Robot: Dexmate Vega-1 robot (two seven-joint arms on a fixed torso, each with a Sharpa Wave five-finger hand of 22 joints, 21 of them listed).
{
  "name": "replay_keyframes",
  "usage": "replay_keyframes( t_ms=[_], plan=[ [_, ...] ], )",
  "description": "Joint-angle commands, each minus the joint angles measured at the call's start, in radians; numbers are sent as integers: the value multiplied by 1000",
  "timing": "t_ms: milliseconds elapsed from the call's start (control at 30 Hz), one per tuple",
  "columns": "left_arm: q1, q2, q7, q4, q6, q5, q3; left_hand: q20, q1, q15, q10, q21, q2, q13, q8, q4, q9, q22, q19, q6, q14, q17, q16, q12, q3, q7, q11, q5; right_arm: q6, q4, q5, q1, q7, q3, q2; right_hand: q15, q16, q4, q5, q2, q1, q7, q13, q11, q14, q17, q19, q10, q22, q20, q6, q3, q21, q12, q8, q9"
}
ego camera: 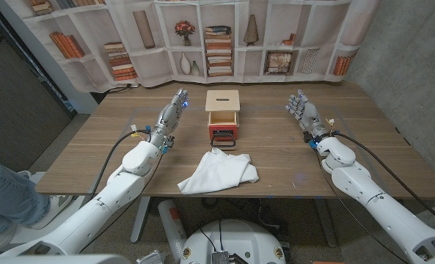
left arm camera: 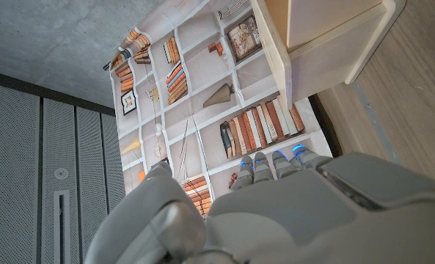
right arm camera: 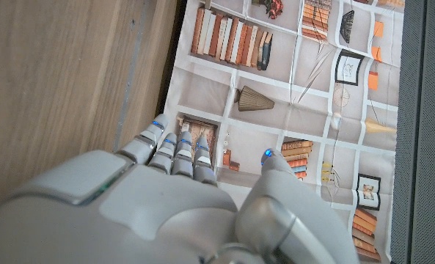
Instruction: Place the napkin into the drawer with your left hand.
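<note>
A: Head view first. Where's the napkin?

B: White napkin (ego camera: 218, 173) lies crumpled on the wooden table (ego camera: 92, 158), near the front edge, about mid-table. No hand is touching it.

A: And the drawer?

B: Small wooden box (ego camera: 223, 111) with a slot in its lid sits just behind the napkin, toward the back of the table. Its red-fronted drawer (ego camera: 223, 130) is pulled out toward the robot, with a dark handle on the front. The napkin's top corner reaches the drawer's handle.

A: Left hand?

B: Left hand (ego camera: 172, 115) is up beside the box on the robot's left, fingers extended and together, holding nothing. It's apart from the box and well apart from the napkin. In the left wrist view the left hand (left arm camera: 290, 205) shows its back, with the fingertips (left arm camera: 265, 163) toward the pale box (left arm camera: 327, 44) and nothing in its grip.

A: Right hand?

B: Right hand (ego camera: 303, 111) is out on the robot's right side of the table, fingers pointing forward and empty, well apart from the box. The right wrist view shows the right hand (right arm camera: 166, 205) with fingers (right arm camera: 180, 150) spread slightly against the bookshelf backdrop (right arm camera: 290, 81).

A: Anything else?

B: A person's leg and shoe (ego camera: 15, 202) at the head view's left edge, off the table.
</note>
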Motion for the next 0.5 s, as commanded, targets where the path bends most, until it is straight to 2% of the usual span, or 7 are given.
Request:
replay_keyframes(
  t_ms=[33,500],
  plan=[
    [20,-13,-22,28,-106,26,-2,-15,15,-2,5,4,3,2,7,-9,3,5,6,8,8,2,4,7,3,-1,0,4,16,-19,-1,-17,-16,11,1,4,0,-6,4,-1,14,4,2,9,8,3,6,5,2,-23,8,3,5,6,3,3],
    [49,-10,-31,28,-174,55,-4,-18,21,-6,15,6,5,2,9,-12,2,4,14,18,20,2,6,9,2,-2,0,6,30,-3,-7,-7,-14,4,16,4,-1,-7,5,2,13,4,2,7,7,4,3,6,2,-21,9,3,2,5,3,3]
  ],
)
